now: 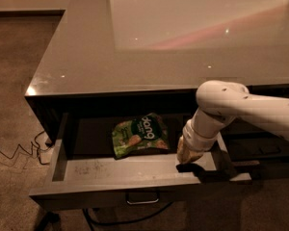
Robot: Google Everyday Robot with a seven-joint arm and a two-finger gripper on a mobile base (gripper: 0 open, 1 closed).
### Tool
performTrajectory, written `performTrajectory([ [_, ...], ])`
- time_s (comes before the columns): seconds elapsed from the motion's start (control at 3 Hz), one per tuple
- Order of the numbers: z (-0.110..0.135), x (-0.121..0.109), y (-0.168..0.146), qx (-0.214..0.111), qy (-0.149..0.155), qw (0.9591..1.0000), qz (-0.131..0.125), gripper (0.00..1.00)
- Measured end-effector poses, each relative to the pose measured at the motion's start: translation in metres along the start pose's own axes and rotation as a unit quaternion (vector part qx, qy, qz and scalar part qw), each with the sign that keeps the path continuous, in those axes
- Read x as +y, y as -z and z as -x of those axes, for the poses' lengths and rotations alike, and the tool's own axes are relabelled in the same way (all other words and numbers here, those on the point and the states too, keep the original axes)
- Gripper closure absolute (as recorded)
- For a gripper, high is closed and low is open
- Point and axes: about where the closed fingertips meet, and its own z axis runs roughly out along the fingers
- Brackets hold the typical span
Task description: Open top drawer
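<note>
On my far left, a thin dark cable [14, 154] squiggles across the speckled floor. Next comes the top drawer [135, 184], wide and grey-fronted with grey inner walls. It sits pulled well out from under the glossy grey countertop [135, 47], so its floor is exposed. Its small metal loop handle [142, 198] at centre front hangs free, with nothing on it. Inside lies a crumpled green snack bag [140, 134], towards the back. Just right of the bag, the tan gripper [189, 151] on my white arm [241, 107] reaches down inside the drawer near its right wall. It is closed. By my reckoning the opening is essentially done, but the gripper is still moving down into the drawer.
</note>
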Motion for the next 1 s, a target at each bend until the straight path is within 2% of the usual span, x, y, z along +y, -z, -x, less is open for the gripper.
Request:
performTrajectory([
  [0.33, -0.0094, 0.0132, -0.0181, 0.007, -0.015, 0.9996, 0.023, 1.0],
  [1.0, -0.0008, 0.0116, -0.0178, 0.014, -0.003, 0.9997, 0.022, 1.0],
])
